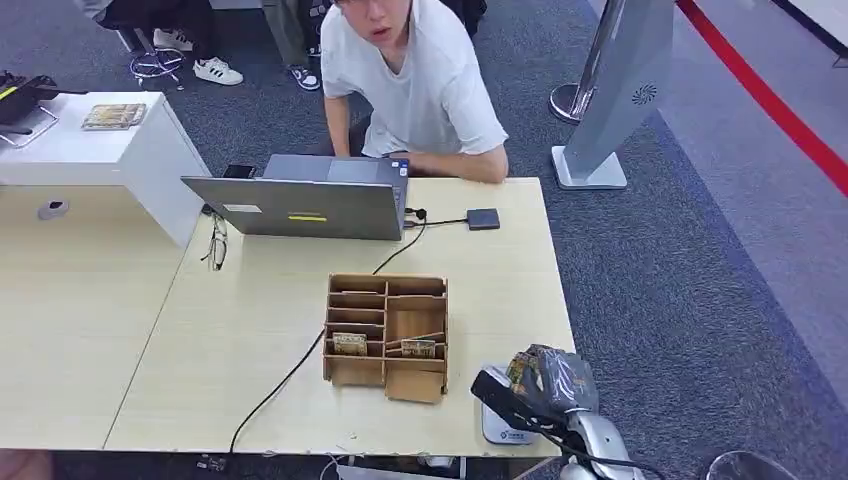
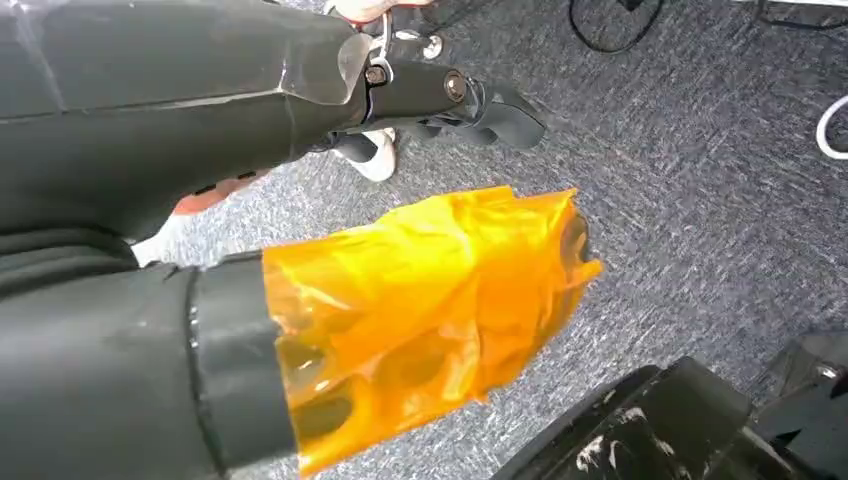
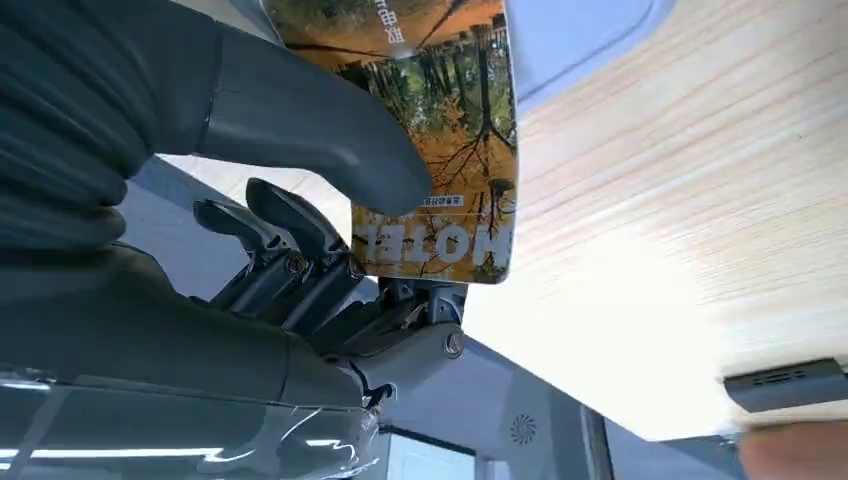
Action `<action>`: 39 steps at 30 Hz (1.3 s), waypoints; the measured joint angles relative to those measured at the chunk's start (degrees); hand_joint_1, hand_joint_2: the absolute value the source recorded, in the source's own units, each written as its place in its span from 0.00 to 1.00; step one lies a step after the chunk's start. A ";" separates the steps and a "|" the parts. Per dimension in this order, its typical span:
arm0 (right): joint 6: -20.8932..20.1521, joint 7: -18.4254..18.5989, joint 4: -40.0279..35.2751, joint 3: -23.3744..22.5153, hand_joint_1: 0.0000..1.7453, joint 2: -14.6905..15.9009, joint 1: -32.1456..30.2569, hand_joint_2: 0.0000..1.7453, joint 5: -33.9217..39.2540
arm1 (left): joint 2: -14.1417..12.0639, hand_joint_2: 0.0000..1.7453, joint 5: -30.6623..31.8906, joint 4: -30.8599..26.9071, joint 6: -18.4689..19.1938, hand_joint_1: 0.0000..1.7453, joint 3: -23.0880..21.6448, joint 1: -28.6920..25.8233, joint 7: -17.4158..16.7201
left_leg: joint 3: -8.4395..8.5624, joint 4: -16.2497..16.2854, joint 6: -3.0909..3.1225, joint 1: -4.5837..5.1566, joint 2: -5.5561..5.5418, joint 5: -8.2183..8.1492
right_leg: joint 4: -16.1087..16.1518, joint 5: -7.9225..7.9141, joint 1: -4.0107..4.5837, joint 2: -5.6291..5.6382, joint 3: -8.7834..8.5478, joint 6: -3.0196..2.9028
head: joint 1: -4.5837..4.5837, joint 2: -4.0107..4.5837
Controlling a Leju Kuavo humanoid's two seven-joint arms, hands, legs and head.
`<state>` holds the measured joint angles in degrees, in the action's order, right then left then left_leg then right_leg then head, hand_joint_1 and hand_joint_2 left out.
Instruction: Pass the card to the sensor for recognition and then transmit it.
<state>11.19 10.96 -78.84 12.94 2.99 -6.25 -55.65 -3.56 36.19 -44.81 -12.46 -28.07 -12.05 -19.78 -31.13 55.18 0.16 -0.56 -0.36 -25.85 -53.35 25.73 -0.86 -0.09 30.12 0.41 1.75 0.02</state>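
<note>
Over the white sensor (image 1: pixel 500 425) at the table's (image 1: pixel 250 330) near edge, right hand (image 3: pixel 300 200) pinching a card (image 3: pixel 440 150) printed "HOTEL".

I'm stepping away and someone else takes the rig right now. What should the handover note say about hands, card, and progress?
Right hand: pinches the card between thumb and fingers, over the near right corner of the table, above the white sensor.
Left hand: hangs low over the carpet, wrapped in orange film; nothing seen in it.
Card box: mid-table, other cards in its slots.
Person: seated behind the laptop.
Done: card picked.
Left: present it to the sensor, then hand it on.
</note>
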 joint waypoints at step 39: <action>12.79 -15.26 -22.29 2.41 1.00 -1.81 0.82 1.00 2.91 | 8.04 0.00 20.72 -1.55 7.19 0.00 22.43 -2.72 9.27 | -0.07 0.00 0.00 0.00 0.00 0.01 | -0.02 -0.01 0.00 -0.01 0.05 -0.01 | 0.00 0.00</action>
<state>23.98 -4.31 -101.13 15.35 1.18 -5.43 -52.74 4.48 56.92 -46.36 -5.27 -5.64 -14.78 -10.51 -31.20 55.17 0.15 -0.57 -0.36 -25.84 -53.37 25.72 -0.86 -0.11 30.16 0.40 1.75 0.02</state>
